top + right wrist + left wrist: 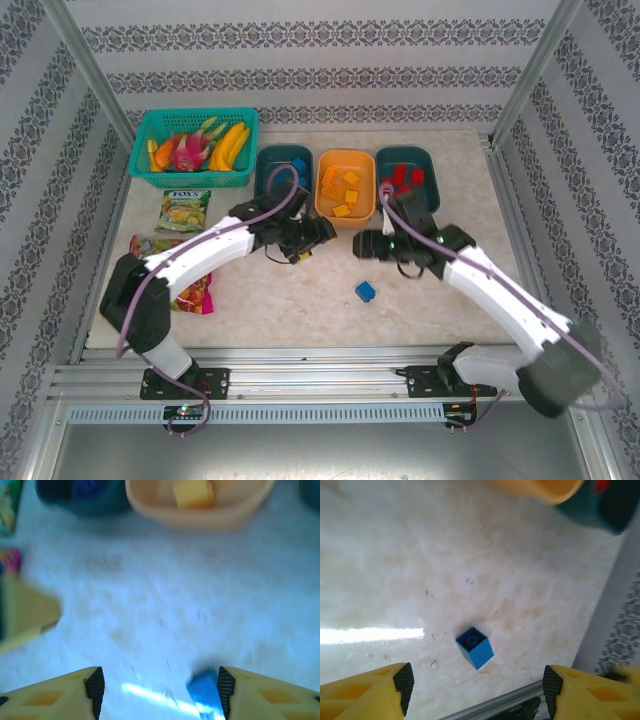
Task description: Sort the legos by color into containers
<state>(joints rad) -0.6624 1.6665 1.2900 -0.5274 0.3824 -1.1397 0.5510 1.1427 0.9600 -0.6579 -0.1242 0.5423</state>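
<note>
One blue lego lies alone on the table in front of the containers; the left wrist view shows the same blue lego hollow side up. My left gripper hangs open above the table, nothing between its fingers. Facing it, my right gripper is also open; the blurred blue lego lies on the table by its right finger. The left teal tub holds blue legos, the orange tub yellow ones, and the right teal tub red ones.
A turquoise basket of fruit stands at the back left. Snack packets lie along the left side under the left arm. The metal rail marks the table's near edge.
</note>
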